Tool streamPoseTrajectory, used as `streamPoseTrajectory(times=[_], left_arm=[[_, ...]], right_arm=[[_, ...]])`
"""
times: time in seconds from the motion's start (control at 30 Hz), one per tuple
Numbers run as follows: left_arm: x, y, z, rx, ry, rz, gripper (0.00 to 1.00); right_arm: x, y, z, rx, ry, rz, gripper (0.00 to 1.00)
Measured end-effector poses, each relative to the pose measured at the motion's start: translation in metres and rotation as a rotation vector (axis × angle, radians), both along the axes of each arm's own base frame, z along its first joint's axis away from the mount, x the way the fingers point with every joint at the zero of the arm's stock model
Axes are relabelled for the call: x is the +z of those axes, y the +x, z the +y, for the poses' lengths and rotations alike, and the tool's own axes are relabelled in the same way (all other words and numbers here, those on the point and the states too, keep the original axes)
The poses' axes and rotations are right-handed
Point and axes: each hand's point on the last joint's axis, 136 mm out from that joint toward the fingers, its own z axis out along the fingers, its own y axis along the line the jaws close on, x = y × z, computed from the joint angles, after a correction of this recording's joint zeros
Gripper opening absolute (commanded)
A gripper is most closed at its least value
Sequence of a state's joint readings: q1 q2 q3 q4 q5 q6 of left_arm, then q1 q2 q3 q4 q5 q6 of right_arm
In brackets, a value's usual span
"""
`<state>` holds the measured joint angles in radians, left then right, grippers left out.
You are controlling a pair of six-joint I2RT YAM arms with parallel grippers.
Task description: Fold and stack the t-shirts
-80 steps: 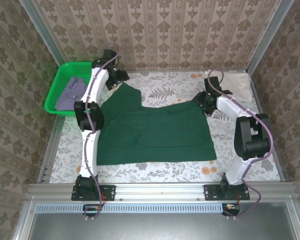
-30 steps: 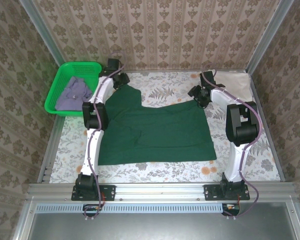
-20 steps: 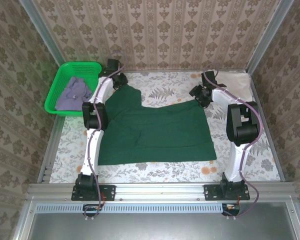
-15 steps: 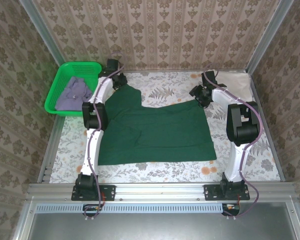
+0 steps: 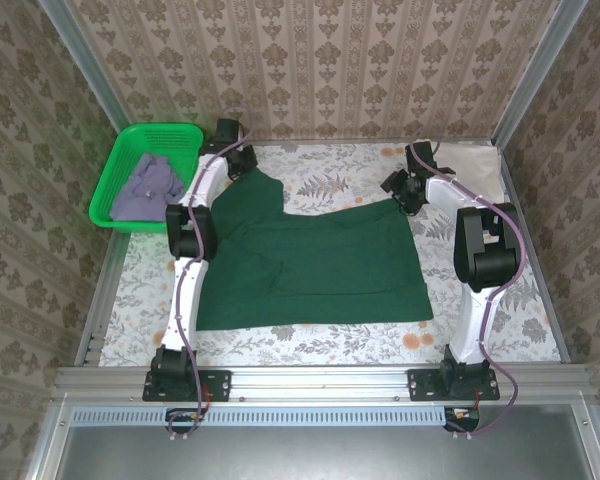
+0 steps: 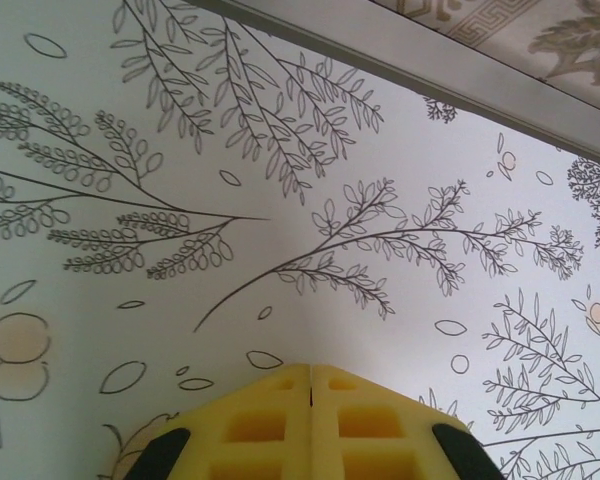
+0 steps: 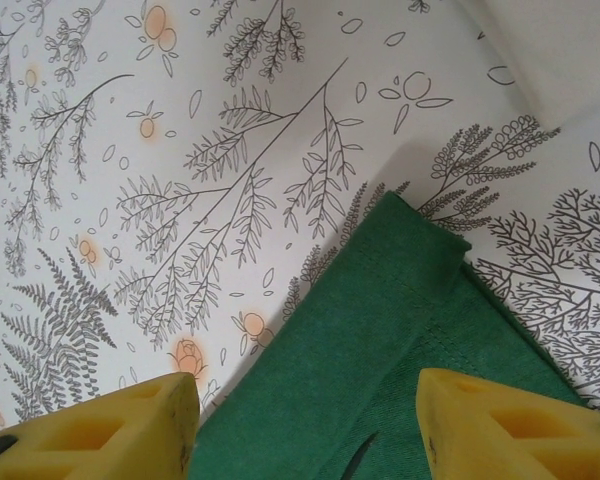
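Left gripper (image 5: 240, 160), far-left corner of the table (image 5: 330, 175): it is sitting clenched. In the left wrist view its (image 6: 311, 385) yellow pads are meeting flush, with printed tablecloth ahead of them. In the overhead view it is resting at the far-left tip of the dark green t-shirt (image 5: 310, 260). Whether cloth is being pinched cannot be told. Just to its left, the bright green basket (image 5: 165, 127) is holding the greyish-lavender t-shirt (image 5: 145, 185) in a crumpled heap.

Dark green t-shirt, centre of the table: it is lying spread flat, reaching from near the left edge to past the middle. Its long axis is running left to right, and its far hem is spanning the gap between the two grippers.

Right gripper (image 5: 398, 187), far side, right of centre: it is hanging released, with its (image 7: 305, 425) yellow pads standing wide apart. The shirt's (image 7: 380, 350) far-right corner is lying directly between and ahead of them, pointing away from the wrist. This arm is much the nearer to that corner. Judged next: it needs to come down and close on the corner, so both far corners can be carried toward the near edge.

Cream-white t-shirt (image 5: 475, 170), far-right corner: it is lying flat, just beyond the right gripper and apart from the green cloth.
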<state>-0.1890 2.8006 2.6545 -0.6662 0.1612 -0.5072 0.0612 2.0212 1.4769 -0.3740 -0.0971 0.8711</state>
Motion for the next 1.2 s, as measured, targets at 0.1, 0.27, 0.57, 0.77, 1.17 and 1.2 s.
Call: streamPoseTrajectory(times=[0.1, 0.27, 0.57, 0.77, 1.17, 1.2], left_arm=[[0.0, 0.0, 0.0, 0.001, 0.0, -0.009, 0.0], [0.006, -0.009, 0.0, 0.002, 0.013, -0.004, 0.0], [0.061, -0.024, -0.001, -0.027, 0.052, -0.064, 0.0], [0.104, -0.045, 0.002, -0.059, 0.088, -0.11, 0.0], [0.129, -0.114, 0.002, -0.128, 0.207, -0.12, 0.0], [0.13, -0.12, 0.003, -0.129, 0.216, -0.12, 0.0]], right_arm=[[-0.005, -0.001, -0.002, -0.009, 0.001, 0.017, 0.57], [-0.016, 0.001, -0.011, -0.041, 0.01, 0.044, 0.51], [-0.031, 0.006, -0.024, -0.074, -0.007, 0.075, 0.4], [-0.035, 0.016, -0.031, -0.084, -0.015, 0.07, 0.34], [-0.042, 0.028, -0.033, -0.087, -0.027, 0.068, 0.06], [-0.041, 0.028, -0.033, -0.088, -0.026, 0.068, 0.04]])
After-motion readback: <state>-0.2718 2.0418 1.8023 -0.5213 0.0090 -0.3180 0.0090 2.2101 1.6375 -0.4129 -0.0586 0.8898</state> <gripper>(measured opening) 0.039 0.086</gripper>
